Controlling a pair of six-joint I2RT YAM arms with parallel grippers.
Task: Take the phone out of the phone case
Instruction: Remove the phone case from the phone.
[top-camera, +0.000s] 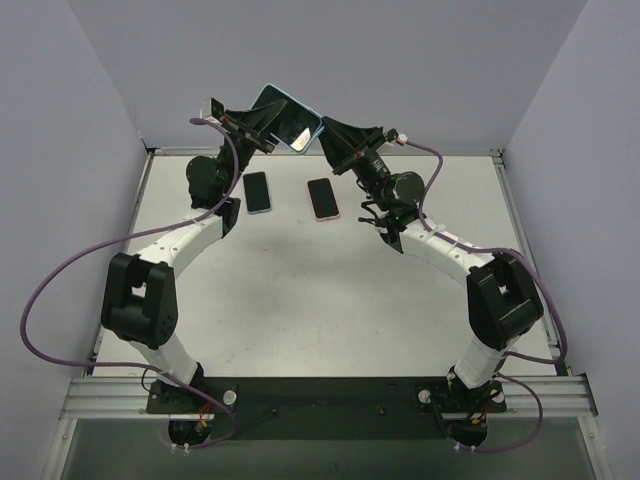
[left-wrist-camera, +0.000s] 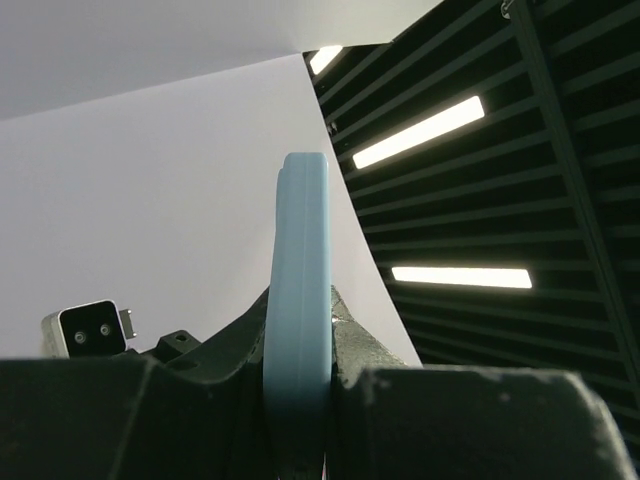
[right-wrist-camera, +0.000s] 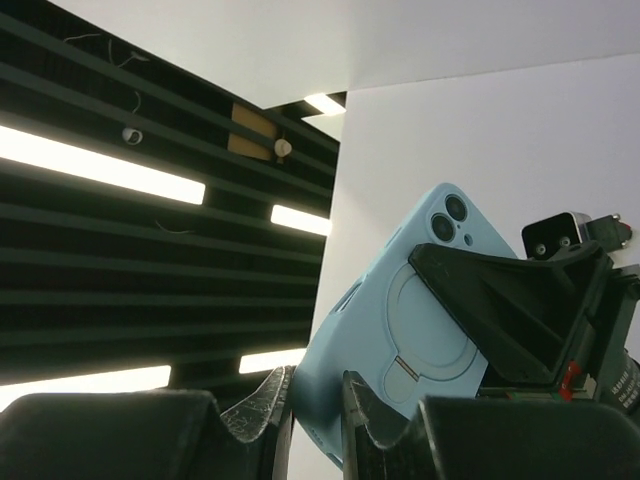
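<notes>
A phone in a light blue case (top-camera: 287, 119) is held in the air above the table's far edge, its dark screen facing the top camera. My left gripper (top-camera: 262, 132) is shut on its left side; in the left wrist view the case (left-wrist-camera: 298, 300) stands edge-on between the jaws. My right gripper (top-camera: 322, 134) is shut on its right corner. The right wrist view shows the case's back (right-wrist-camera: 420, 320) with camera lenses and a round ring, and the left gripper's finger (right-wrist-camera: 500, 310) lies across it.
Two more phones lie flat on the white table under the arms: a dark-screened one with a pale rim (top-camera: 258, 192) at left and one with a pink rim (top-camera: 323, 199) at right. Grey walls enclose the table on three sides.
</notes>
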